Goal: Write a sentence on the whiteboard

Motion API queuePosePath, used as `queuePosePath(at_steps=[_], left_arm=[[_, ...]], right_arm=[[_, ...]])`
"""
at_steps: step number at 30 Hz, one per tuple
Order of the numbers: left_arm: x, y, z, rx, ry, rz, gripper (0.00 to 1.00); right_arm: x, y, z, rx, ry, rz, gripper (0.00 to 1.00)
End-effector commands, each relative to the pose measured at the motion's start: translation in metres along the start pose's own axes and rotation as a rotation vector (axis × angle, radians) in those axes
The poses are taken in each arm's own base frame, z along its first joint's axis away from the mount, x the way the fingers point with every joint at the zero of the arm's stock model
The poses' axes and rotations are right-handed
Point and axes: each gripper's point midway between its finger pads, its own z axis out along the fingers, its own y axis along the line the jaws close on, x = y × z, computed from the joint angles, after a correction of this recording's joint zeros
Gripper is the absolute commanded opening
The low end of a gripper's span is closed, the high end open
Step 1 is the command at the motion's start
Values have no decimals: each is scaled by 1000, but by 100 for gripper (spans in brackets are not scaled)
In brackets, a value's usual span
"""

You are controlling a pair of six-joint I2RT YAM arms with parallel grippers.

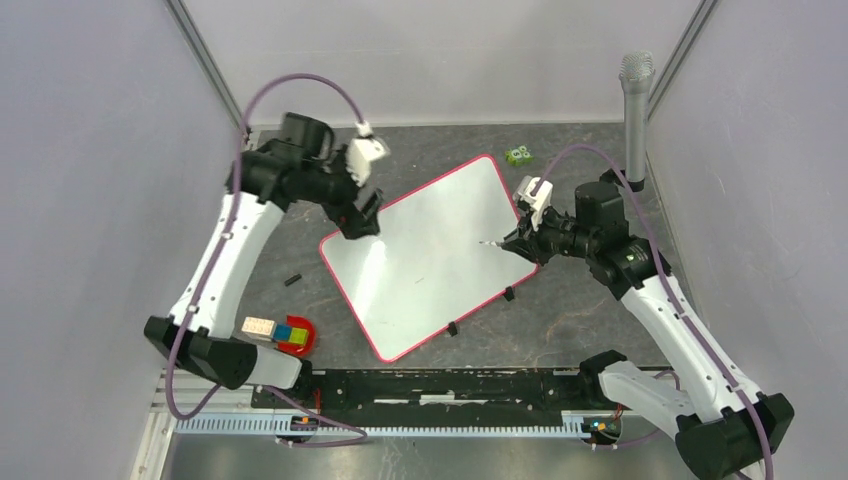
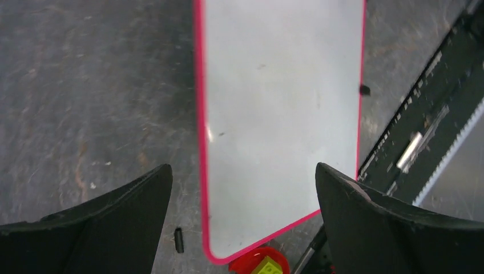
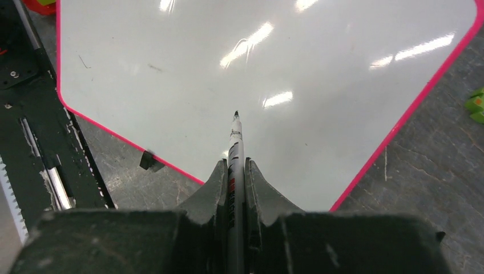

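Three views split the scene between them. Only the top external view took in both arms: the whiteboard (image 1: 430, 255) lay flat and skewed at the middle of the dark tabletop (image 1: 570, 330). A green block (image 1: 518, 155) sat beyond its upper right corner, a microphone (image 1: 635, 110) stood at the right wall, and a red object (image 1: 300, 338) with coloured blocks lay at lower left. The left wrist view alone showed the left end effector (image 2: 242, 171) with jaws spread wide and nothing between them, above the board's pink-framed corner, a small black piece (image 2: 179, 240) on the tabletop just beside it. The right wrist view alone made clear that the right end effector (image 3: 235, 168) was clamped on a marker (image 3: 235, 140), tip out over the white surface near a black foot (image 3: 147, 160); whether the tip touched, I could not tell. Left arm arched from lower left over to the board's upper left edge; right arm reached from lower right, elbow raised, wrist angled toward the board's right edge
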Motion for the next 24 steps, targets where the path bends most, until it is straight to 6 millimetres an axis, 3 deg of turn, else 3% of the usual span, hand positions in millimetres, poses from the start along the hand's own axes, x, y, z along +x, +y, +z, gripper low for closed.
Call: queuePosePath(at_steps=[1, 7, 15, 20, 24], left_arm=[[-23, 29, -37, -79, -165, -165, 100], [-22, 49, -1, 78, -126, -339, 88], [-21, 95, 38, 13, -126, -420, 83], [-18, 76, 66, 217, -123, -498, 63], [-23, 58, 71, 346, -151, -533, 47]], right_arm=[[-4, 6, 10, -58, -33, -33, 0], [-10, 7, 12, -70, -47, -26, 0], [-14, 10, 2, -54, -50, -46, 0], [-14, 11, -1, -52, -48, -49, 0], [-13, 11, -2, -51, -41, -49, 0]])
